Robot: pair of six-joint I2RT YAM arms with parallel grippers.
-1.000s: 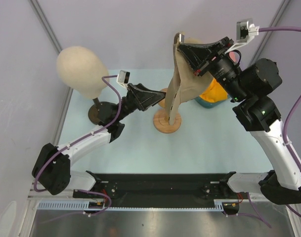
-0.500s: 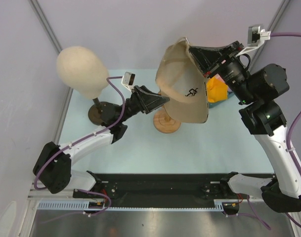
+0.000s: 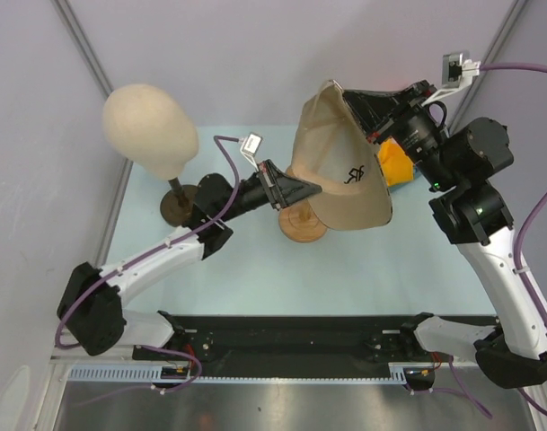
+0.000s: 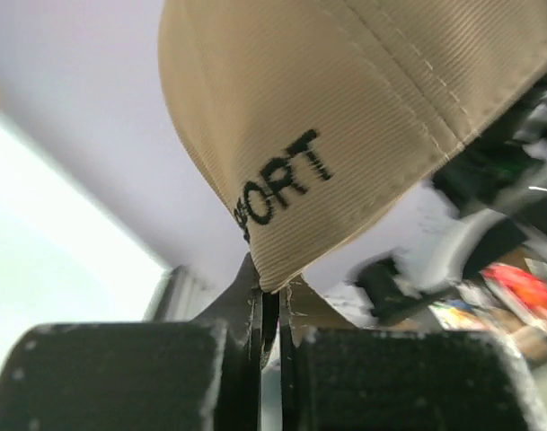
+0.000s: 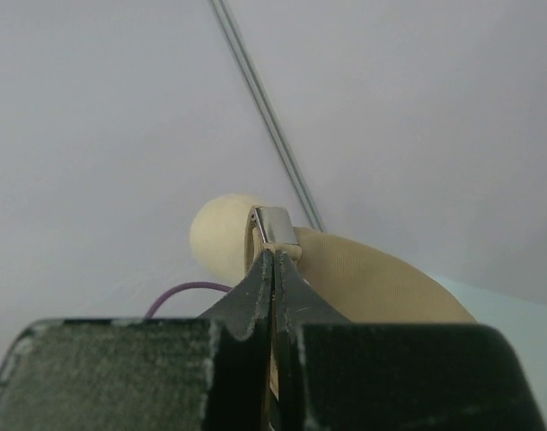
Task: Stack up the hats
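My right gripper (image 3: 334, 87) is clamped on the metal buckle (image 5: 275, 224) of the tan ribbed-cloth cap (image 3: 345, 184), centre frame; my left gripper (image 4: 270, 301) pinches its stitched, curved edge.

A pale mint table (image 3: 372, 260) stands between plain lilac-grey walls (image 3: 237, 45).
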